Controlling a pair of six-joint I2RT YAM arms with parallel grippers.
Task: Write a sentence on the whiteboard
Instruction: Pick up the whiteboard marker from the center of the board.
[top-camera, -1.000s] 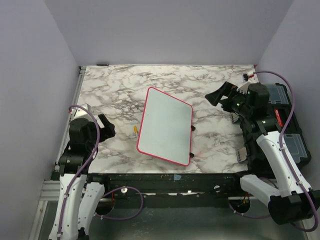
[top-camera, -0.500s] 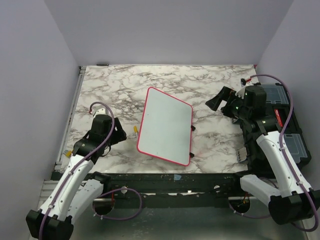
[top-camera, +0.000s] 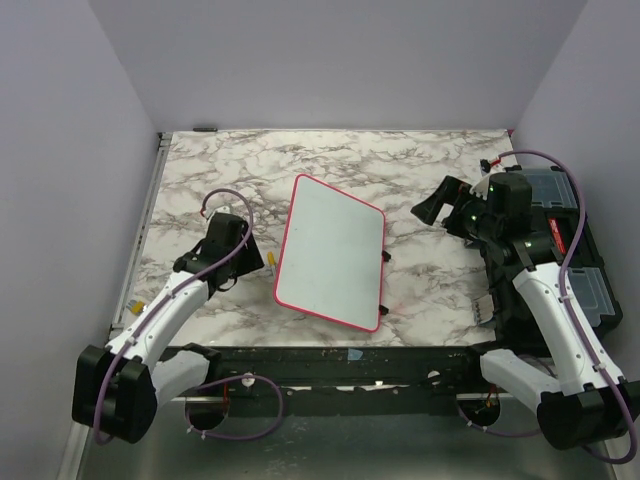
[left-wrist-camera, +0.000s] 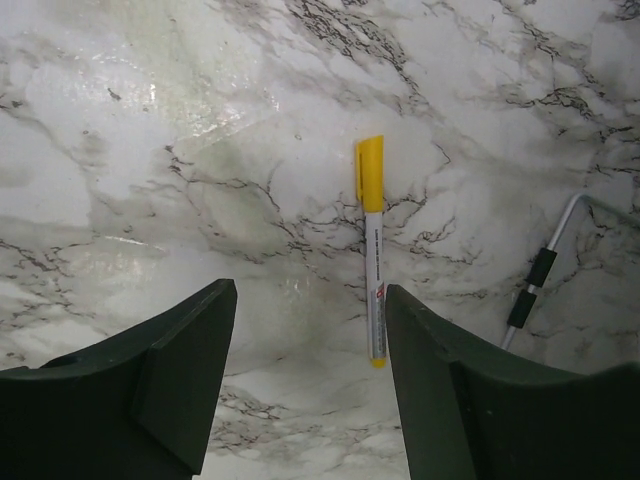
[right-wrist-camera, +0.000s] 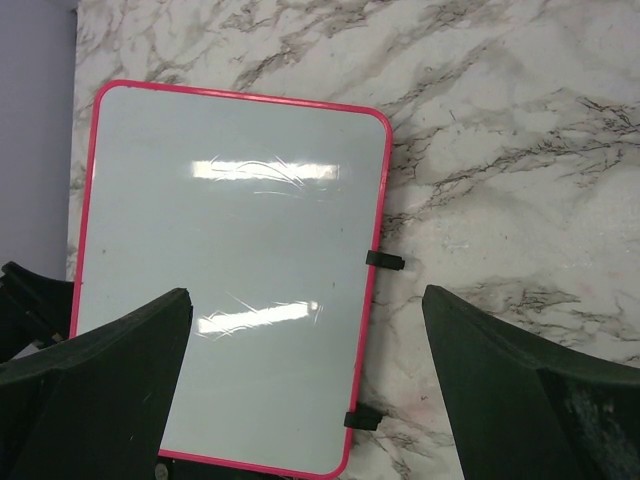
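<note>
A whiteboard (top-camera: 330, 250) (right-wrist-camera: 230, 270) stands tilted on a wire stand on the marble table (top-camera: 200, 170), near the table's middle and somewhat toward its near edge. The board is rectangular with rounded corners and a thin pinkish-red frame. It sits askew to the table's edges, its long sides running from the far side toward the near side, its nearest corner close to the table's near edge. Two small black clips (top-camera: 385, 257) (right-wrist-camera: 384, 261) stick out from its right long edge. The white surface shows two streaks of glare; no lettering can be made out.
</note>
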